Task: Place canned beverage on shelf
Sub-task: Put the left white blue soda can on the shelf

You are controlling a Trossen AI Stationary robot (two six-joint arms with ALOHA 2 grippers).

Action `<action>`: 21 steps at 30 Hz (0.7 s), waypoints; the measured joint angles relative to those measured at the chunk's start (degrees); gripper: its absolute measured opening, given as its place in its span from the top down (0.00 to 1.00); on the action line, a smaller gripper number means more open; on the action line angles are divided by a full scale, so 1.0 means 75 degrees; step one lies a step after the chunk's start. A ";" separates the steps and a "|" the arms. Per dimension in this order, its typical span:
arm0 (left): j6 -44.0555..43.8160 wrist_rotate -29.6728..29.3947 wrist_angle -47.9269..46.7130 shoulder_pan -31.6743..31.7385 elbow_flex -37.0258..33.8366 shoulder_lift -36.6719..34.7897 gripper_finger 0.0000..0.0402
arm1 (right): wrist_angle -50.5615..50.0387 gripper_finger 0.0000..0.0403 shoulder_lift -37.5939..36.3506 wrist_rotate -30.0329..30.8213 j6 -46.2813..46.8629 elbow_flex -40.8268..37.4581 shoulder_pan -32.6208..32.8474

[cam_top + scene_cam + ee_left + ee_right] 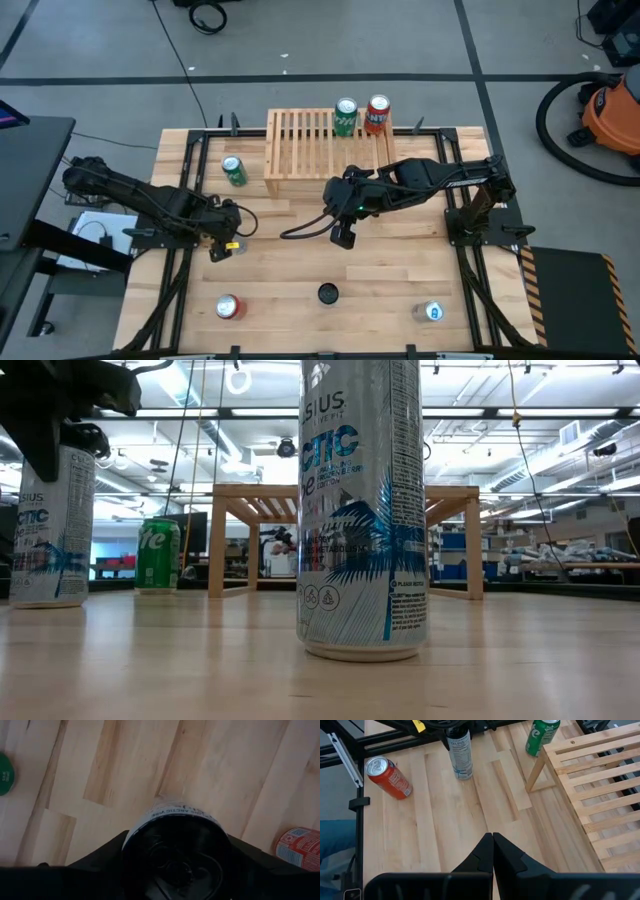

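Observation:
My left gripper [225, 243] is part open around a white Celsius can [459, 755] with a black top [175, 860], at the table's left middle. In the low view this can [48, 530] stands upright with its base on the table. My right gripper [343, 237] is shut and empty over the table's middle, in front of the shelf. The light-wood slatted shelf [328, 140] stands at the far middle. A green can [345, 117] and a red can [377, 115] stand on its far right part. My left gripper holds the white can by its upper end [456, 735], one finger [100, 857] on each side of the round wall. The fingers come from above, pointing down. The can stands upright with its base [45, 600] on the table.
A second green can [234, 171] stands on the table left of the shelf. A red can [228, 307], a black-topped white can [328, 293] and a silver can [432, 312] stand near the front edge. Bare wood lies between the grippers and the shelf.

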 joint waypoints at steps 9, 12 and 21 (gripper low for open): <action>0.0171 0.0181 -0.0061 0.0001 0.0053 0.0008 0.35 | 0.0006 0.98 0.0000 -0.0005 0.0260 0.0000 0.0006; 0.0251 0.0274 -0.0122 -0.0007 0.0268 0.0015 0.35 | 0.0003 0.98 0.0000 -0.0016 0.0343 0.0000 0.0006; 0.0321 0.0210 -0.0659 0.0001 0.1118 0.0009 0.35 | 0.0003 0.94 0.0000 -0.0219 0.0277 0.0000 0.0015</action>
